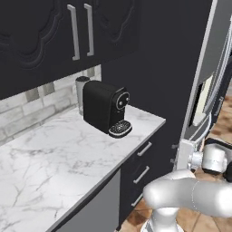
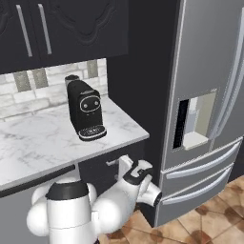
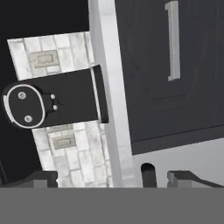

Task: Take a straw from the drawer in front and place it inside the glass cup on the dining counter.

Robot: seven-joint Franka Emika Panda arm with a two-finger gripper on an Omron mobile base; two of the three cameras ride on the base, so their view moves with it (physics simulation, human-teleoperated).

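Left base view: the arm is seen bent low at lower right, the gripper (image 1: pixel 181 156) held beside the closed dark drawer (image 1: pixel 144 148) fronts with slim silver handles under the marble worktop (image 1: pixel 54 158); the jaw opening cannot be judged here, and a black coffee machine (image 1: pixel 106 107) stands on the worktop at centre. Right base view: the gripper (image 2: pixel 125 167) is found at lower centre, out in front and clear of the drawer (image 2: pixel 107 167) front below the worktop edge, with a grey fridge (image 2: pixel 209 105) at right. Hand view: two dark finger tips (image 3: pixel 148 174) are seen set apart at the bottom with nothing between them, the rolled frame showing the coffee machine (image 3: pixel 52 103) at left and a dark cabinet door (image 3: pixel 175 65) at upper right.
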